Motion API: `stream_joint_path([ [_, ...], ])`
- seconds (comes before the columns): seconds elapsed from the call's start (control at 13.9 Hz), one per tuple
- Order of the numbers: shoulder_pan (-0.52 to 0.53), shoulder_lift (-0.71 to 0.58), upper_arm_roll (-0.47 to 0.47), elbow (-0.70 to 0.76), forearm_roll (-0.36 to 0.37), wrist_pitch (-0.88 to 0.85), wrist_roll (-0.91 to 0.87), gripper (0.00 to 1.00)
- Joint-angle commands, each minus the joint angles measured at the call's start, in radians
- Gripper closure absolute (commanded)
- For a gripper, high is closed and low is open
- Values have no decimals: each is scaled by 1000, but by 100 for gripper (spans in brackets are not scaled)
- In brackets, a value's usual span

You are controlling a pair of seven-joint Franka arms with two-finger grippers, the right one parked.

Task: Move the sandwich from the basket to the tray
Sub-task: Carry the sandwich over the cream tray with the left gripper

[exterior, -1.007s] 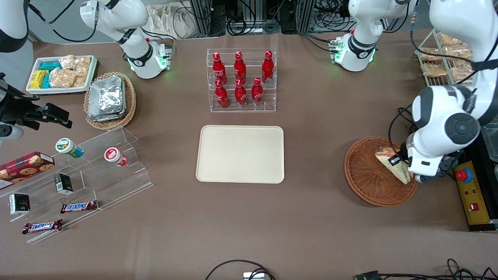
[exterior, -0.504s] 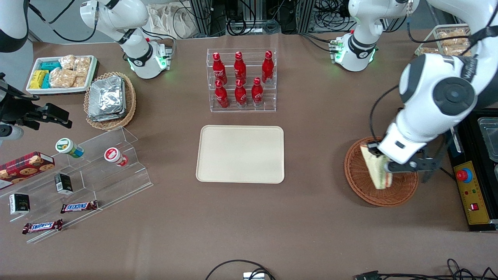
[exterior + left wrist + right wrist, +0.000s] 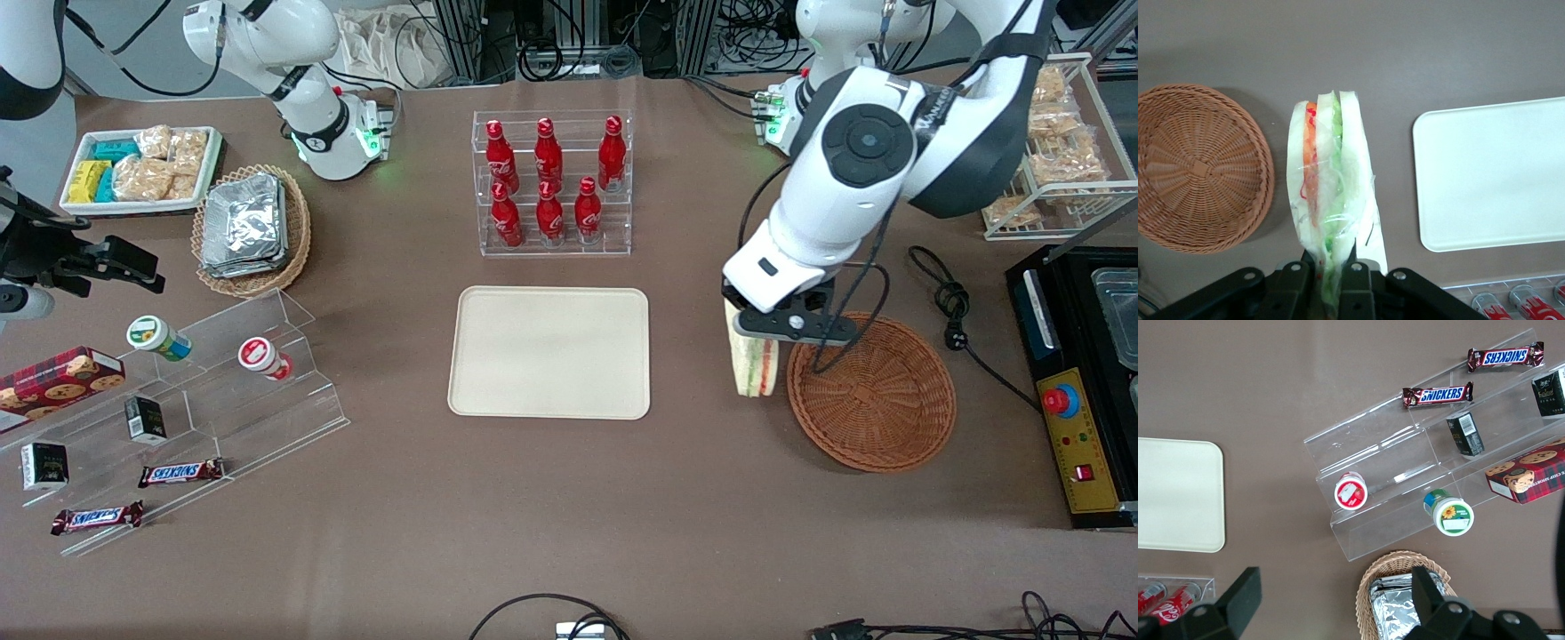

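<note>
Jaws clamped on the sandwich [image 3: 754,364], and the gripper [image 3: 772,325] hangs over bare bench [image 3: 693,480] between basket [image 3: 871,391] and tray [image 3: 549,352]! Sandwich sticks out roughly level, clear of the basket rim, just beside it. Open brown surface runs from there to the tray's near edge. Bottle rack [image 3: 551,182] stands farther from the front camera, well apart. Wrist camera gives what the front can't: black fingers [image 3: 1298,283] pinching the wrap's end, orange and green layers edge-on, sandwich [image 3: 1331,200] framed between basket [image 3: 1198,167] and tray [image 3: 1491,173].
</note>
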Motion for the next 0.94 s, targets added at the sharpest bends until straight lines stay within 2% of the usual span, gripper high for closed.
stream_joint_path([
  [0.0, -29, 38, -21, 11, 18, 14, -48, 100],
  [0.22, -43, 93, -26, 0, 34, 93, -84, 100],
  [0.29, -65, 113, -27, -1, 60, 110, -116, 100],
  [0.36, -120, 130, -21, -3, 105, 112, -165, 100],
  [0.5, -160, 185, -22, -3, 210, 115, -246, 100],
  [0.58, -179, 202, -22, -8, 234, 130, -257, 100],
  [0.86, -199, 258, -22, -57, 259, 262, -292, 100],
])
